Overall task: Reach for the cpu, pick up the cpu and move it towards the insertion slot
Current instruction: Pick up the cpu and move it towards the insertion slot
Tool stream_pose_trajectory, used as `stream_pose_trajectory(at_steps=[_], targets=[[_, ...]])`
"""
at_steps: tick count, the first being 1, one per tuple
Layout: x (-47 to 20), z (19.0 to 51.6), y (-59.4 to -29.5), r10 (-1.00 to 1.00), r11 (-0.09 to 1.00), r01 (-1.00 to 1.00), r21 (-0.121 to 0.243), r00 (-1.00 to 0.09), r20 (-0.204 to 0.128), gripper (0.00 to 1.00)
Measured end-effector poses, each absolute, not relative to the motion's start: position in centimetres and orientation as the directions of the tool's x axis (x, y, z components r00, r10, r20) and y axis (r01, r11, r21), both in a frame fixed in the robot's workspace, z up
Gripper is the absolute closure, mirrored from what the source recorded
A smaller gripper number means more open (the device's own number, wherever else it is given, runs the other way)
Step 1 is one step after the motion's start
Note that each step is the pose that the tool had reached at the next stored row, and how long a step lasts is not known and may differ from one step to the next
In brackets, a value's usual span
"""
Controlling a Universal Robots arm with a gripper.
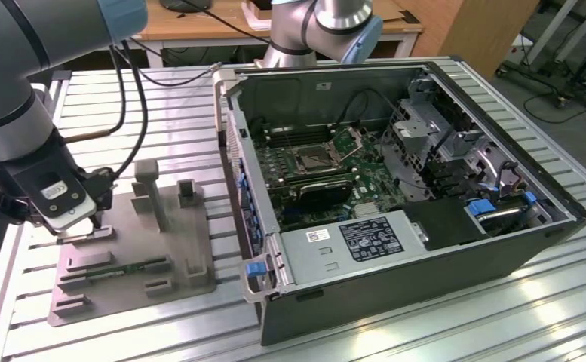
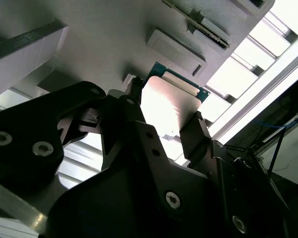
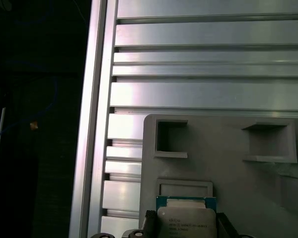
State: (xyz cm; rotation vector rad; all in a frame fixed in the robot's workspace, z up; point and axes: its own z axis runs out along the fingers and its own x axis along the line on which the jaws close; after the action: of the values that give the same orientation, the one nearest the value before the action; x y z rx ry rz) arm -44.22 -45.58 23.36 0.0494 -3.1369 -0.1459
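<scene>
At the exterior view's left, the gripper hangs low over that side's edge of the grey fixture plate, its fingers clamped on two opposite sides of the cpu. The chip is probably light, stiff, slick-topped and fragile underneath, so an edge hold suits it. The insertion slot lies well apart to the right, inside the open computer case

Grey fixture plate lies flat on slatted aluminium table, at exterior view's left. Upright blocks rise from plate; memory stick lies along its near part. Open PC case stands just beside plate, toward exterior view's right: labelled grey box, metal drive cage inside, blue clip at corner. Wooden desk behind.
</scene>
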Motion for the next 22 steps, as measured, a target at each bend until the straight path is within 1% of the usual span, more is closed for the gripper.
stream_pose_trajectory(at_steps=[22], targets=[[-44.2, 24.4, -45.6, -0.031, 0.995, -0.031, 0.096, -1.0, -0.001, 0.45]])
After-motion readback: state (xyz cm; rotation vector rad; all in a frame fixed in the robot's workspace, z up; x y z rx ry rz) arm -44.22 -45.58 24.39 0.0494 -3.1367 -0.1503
